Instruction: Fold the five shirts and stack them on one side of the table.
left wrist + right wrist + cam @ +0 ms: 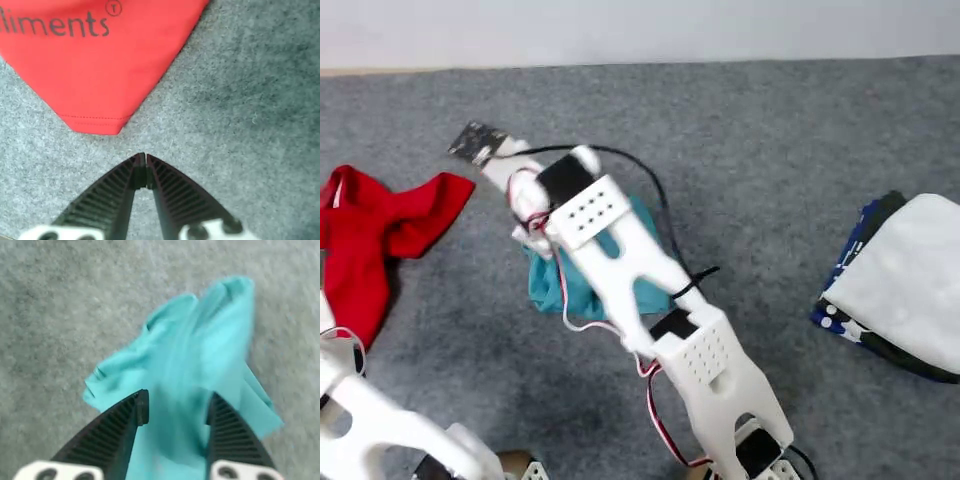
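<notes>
Grey tabletop carries a red shirt near the left jaws, pressed together, a teal shirt under the spread right jaws, and a folded stack well apart.

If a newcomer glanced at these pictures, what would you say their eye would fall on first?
Probably the crumpled teal cloth shirt at the middle of the grey felt-covered table, with the right gripper open astride it. Next come the bright red shirt, lying unfolded at the table's left edge in the high view, near the shut left gripper, and the folded stack topped by a white shirt at the right edge.
</notes>
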Robot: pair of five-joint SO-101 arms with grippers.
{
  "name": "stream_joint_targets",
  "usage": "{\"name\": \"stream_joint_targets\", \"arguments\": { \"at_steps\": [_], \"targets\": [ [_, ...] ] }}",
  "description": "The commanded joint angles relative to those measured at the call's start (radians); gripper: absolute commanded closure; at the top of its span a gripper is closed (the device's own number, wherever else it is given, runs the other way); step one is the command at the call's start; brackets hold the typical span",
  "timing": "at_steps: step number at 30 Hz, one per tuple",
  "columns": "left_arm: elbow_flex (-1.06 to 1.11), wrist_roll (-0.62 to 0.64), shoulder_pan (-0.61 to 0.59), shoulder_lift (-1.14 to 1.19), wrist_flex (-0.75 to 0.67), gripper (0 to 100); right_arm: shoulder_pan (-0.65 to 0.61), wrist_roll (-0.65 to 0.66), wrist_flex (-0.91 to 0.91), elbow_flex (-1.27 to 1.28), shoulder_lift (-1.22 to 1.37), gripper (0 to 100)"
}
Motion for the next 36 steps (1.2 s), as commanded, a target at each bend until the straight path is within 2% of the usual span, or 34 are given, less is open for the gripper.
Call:
{"name": "stream_joint_targets", "arguments": {
  "at_steps": [1, 2, 4, 6, 12, 18, 25, 31, 36],
  "targets": [
    [-0.012, -0.005, 0.006, -0.029, -0.002, 99, 0.094, 0.009, 0.068, -0.064, -0.084, 95.8],
    [-0.012, -0.005, 0.006, -0.029, -0.002, 99, 0.124, 0.009, 0.068, -0.06, -0.084, 99.7],
    [-0.012, -0.005, 0.006, -0.029, 0.0, 99, 0.182, 0.009, 0.067, -0.034, -0.084, 97.3],
    [-0.012, -0.005, 0.006, -0.029, 0.002, 99, 0.22, 0.011, 0.067, -0.005, -0.084, 99.1],
    [-0.01, -0.005, 0.006, -0.029, 0.005, 99, 0.232, 0.011, 0.067, 0.066, -0.079, 98.8],
    [-0.01, -0.005, 0.006, -0.029, 0.005, 99, 0.114, 0.003, 0.065, 0.121, -0.008, 98.8],
    [-0.008, -0.005, 0.005, -0.029, 0.005, 99, -0.107, 0.002, 0.067, 0.126, 0.088, 98.8],
    [-0.012, -0.006, 0.003, -0.029, 0.005, 99, -0.275, 0.002, 0.07, 0.127, 0.07, 98.8],
    [-0.013, -0.008, 0.002, -0.029, 0.003, 99, -0.286, 0.003, 0.07, 0.127, -0.048, 98.8]
  ]
}}
